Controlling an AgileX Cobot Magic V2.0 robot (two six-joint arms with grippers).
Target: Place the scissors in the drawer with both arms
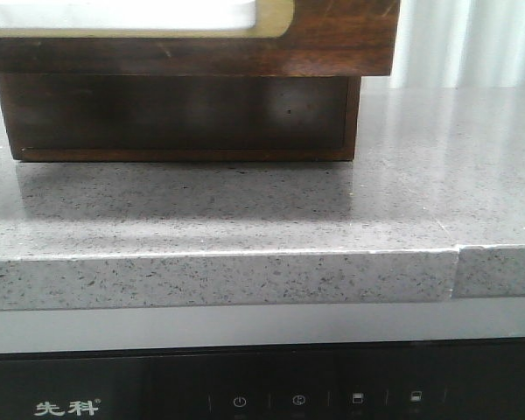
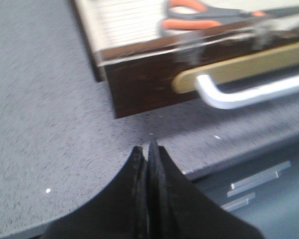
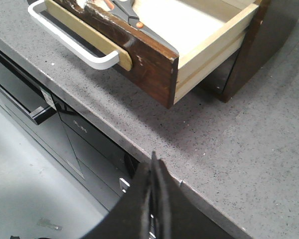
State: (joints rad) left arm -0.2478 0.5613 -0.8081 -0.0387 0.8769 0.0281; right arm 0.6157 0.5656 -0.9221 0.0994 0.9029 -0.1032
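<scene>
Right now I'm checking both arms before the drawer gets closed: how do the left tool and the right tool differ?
The left tool hovers over grey speckled countertop; the right tool hangs at the countertop's edge. The left faces the open dark brown wooden drawer front; the right sees its side. Both are shut and empty.

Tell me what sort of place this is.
Probably a kitchen or a mock-up of one: a speckled grey stone countertop runs over a black appliance panel with touch icons, and a small wooden cabinet's open drawer holds scissors.
</scene>
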